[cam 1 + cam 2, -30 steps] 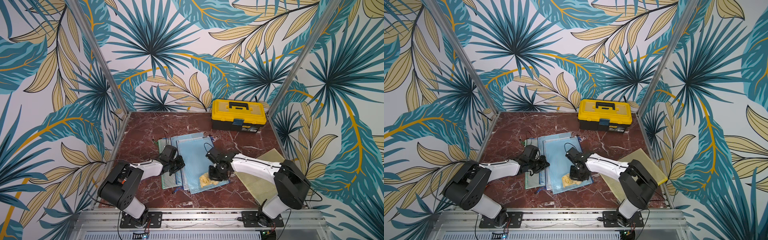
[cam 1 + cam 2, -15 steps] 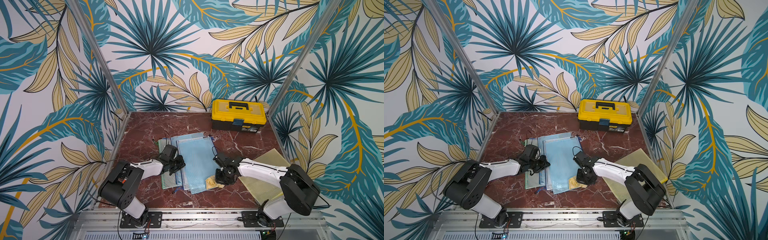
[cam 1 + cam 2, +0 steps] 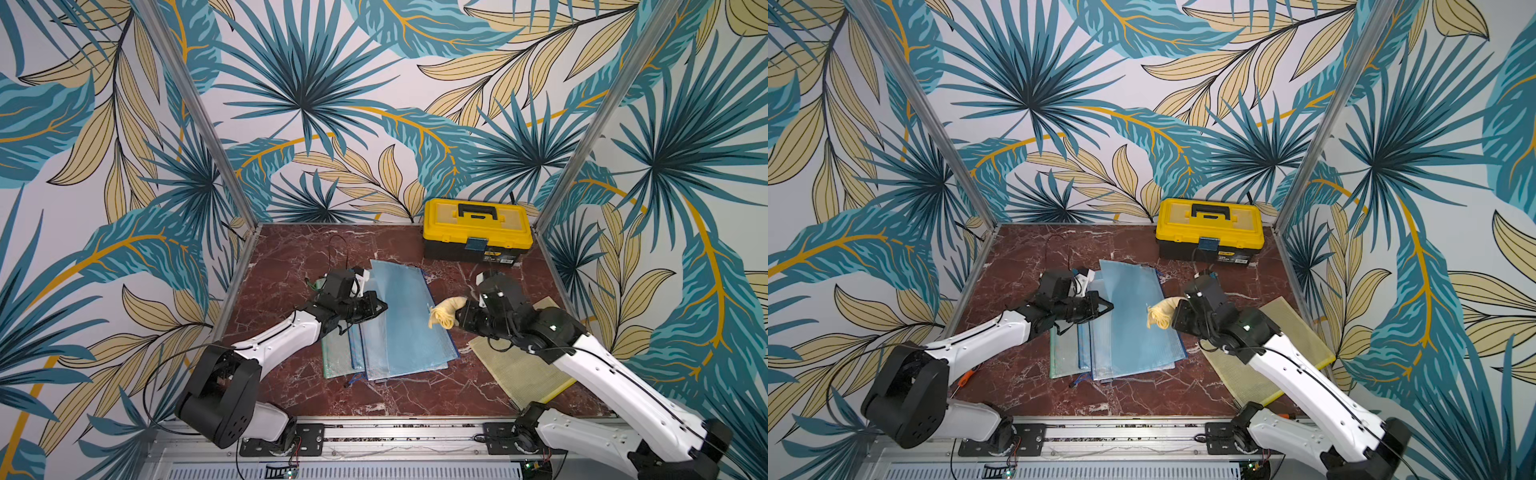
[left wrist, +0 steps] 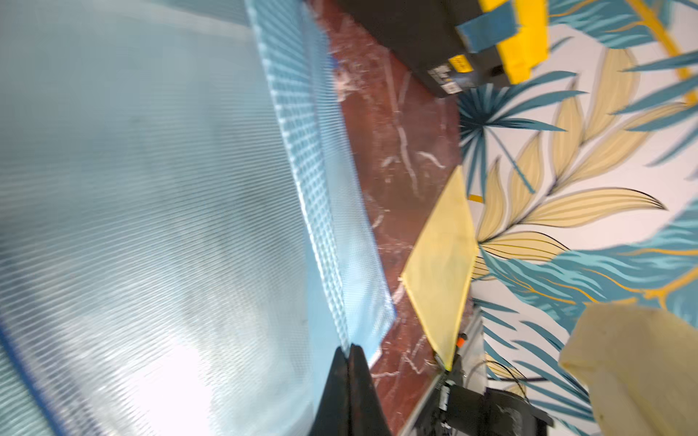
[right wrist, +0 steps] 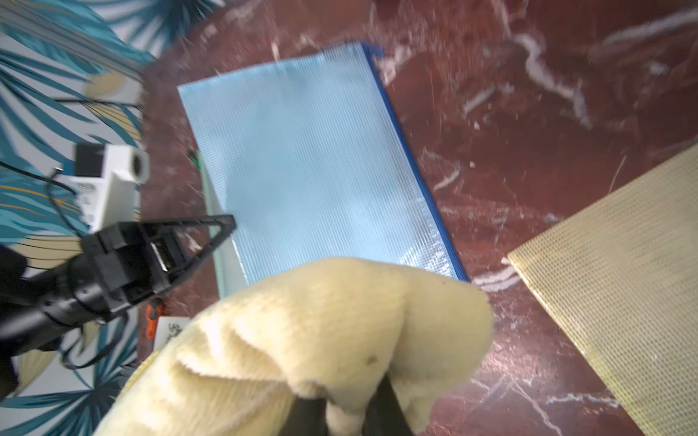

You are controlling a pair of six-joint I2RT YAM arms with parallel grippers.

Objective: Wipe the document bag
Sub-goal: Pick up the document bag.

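The blue document bag [image 3: 403, 324] was partly lifted off a small pile at the middle of the table [image 3: 282, 266], with the left hand [image 3: 377, 308] pinched shut against its 9 o'clock edge. The right hand [image 3: 457, 319] gripped a bunched yellow cloth [image 3: 442, 313], apparently lifted over the 3 o'clock edge. A good wipe likely meant lowering the cloth flat and stroking toward 6 o'clock, lightly enough that the pile stayed put.
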